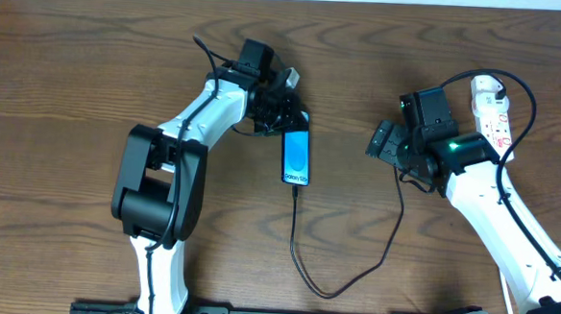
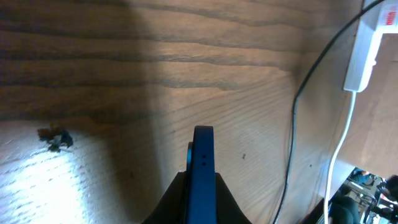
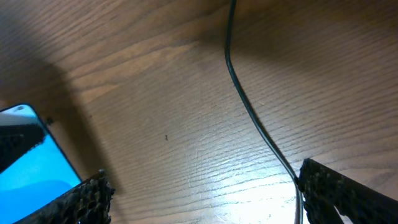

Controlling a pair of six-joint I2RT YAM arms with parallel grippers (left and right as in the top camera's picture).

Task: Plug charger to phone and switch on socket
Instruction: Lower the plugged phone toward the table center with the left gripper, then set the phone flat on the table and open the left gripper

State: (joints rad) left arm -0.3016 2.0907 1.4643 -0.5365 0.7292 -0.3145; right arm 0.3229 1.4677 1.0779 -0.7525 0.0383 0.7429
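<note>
Phone (image 1: pixel 297 156) is stiff, slick glass, left tool (image 1: pixel 286 115) pinching its faces; charger (image 1: pixel 292 230) cable's floppy, probably plugged already. Right tool (image 1: pixel 385 143) gapes empty.

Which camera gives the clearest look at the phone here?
Overhead: the phone shows most of its lit screen, with the charger cable reaching its lower end. The left wrist view shows only its thin blue edge, clamped in the left gripper. The right wrist view catches one screen corner.
</note>
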